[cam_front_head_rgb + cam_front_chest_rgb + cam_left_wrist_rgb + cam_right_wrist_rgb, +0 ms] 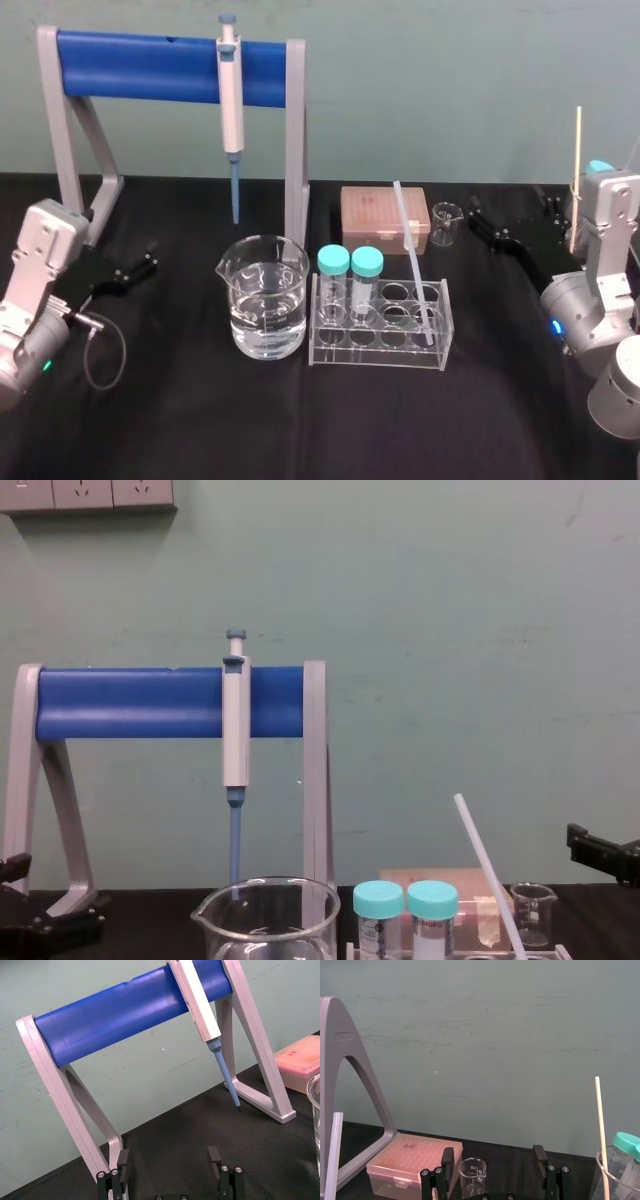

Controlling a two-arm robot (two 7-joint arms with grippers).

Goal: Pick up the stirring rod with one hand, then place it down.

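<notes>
On a black tabletop (pixel 300 420) stood a clear test-tube rack (pixel 380 348). The stirring rod (pixel 415 260), a thin translucent-white stick, leaned in it, its lower end in a hole at the rack's front right corner and its upper end tilted back in front of a pink pipette-tip box (pixel 370 215). No gripper touched the rod.

The right gripper (pixel 475 222) hovered just to the right of a small empty beaker (pixel 446 224), well apart from the rod, its fingers (pixel 448 1159) spread wide and empty. The left gripper (pixel 148 262) sat low at the far left, near the foot of a grey pipette stand (pixel 140 65) with a blue bar, its fingers (pixel 123 1160) also apart and empty.

Two teal-capped tubes (pixel 333 265) stood in the rack's left end. A large beaker of water (pixel 263 297) stood just left of the rack. A pipette (pixel 231 100) hung from the bar.
</notes>
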